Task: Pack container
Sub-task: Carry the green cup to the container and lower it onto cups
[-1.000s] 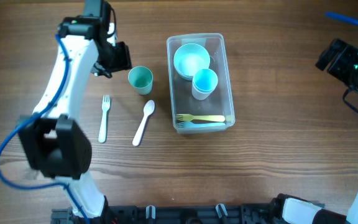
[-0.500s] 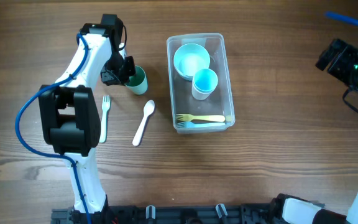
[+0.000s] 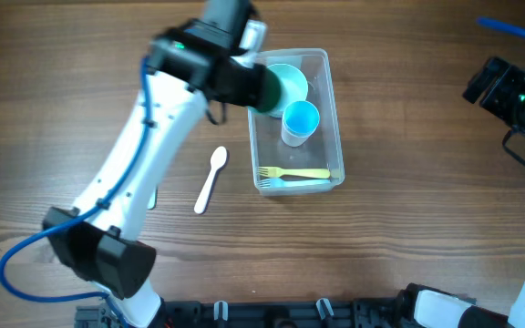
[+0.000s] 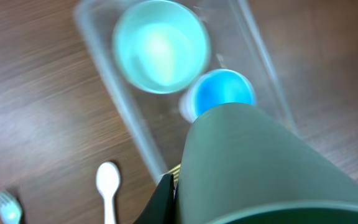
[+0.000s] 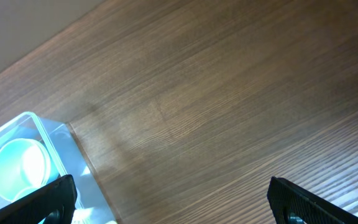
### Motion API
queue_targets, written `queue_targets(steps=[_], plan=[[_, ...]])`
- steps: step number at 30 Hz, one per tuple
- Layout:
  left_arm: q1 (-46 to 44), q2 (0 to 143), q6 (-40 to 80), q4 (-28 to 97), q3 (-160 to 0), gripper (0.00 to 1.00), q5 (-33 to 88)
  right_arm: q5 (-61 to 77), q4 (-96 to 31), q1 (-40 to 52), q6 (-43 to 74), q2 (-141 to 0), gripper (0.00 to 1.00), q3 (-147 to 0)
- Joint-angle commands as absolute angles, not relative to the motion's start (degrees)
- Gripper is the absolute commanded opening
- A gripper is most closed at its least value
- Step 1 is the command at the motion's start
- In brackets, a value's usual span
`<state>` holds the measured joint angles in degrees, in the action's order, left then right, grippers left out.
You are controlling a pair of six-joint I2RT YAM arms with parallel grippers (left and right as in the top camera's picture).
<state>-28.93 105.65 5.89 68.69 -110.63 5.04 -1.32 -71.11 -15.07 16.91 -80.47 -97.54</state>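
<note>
Your left tool point(image 3: 250, 84) hovers above the left rim of the container point(image 3: 336, 114).
It clasps a green cup point(image 4: 260, 168); your right tool point(image 5: 173, 202) is released, well apart.

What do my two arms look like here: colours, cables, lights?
The left arm has white links, black joint housings, a blue cable looping near its base, and a green light near the wrist. The right arm shows a black housing with a green light, a blue cable above it, and a white lower link. The right tool has black fingers.
</note>
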Motion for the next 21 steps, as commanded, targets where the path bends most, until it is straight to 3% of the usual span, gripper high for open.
queue_targets(steps=[1,16,21], plan=[[-35.11,108.01,1.1,65.56,-110.8,0.04,-0.03,-1.06,-70.96,-15.14,18.06,-80.77,1.0,-96.99],[-35.83,121.16,-1.3,61.87,-110.78,0.04,-1.89,-1.06,-70.96,-15.14,18.04,-80.77,1.0,-96.99],[-34.87,121.73,-1.28,62.48,-110.78,0.21,-2.9,-1.06,-70.96,-15.14,18.04,-80.77,1.0,-96.99]])
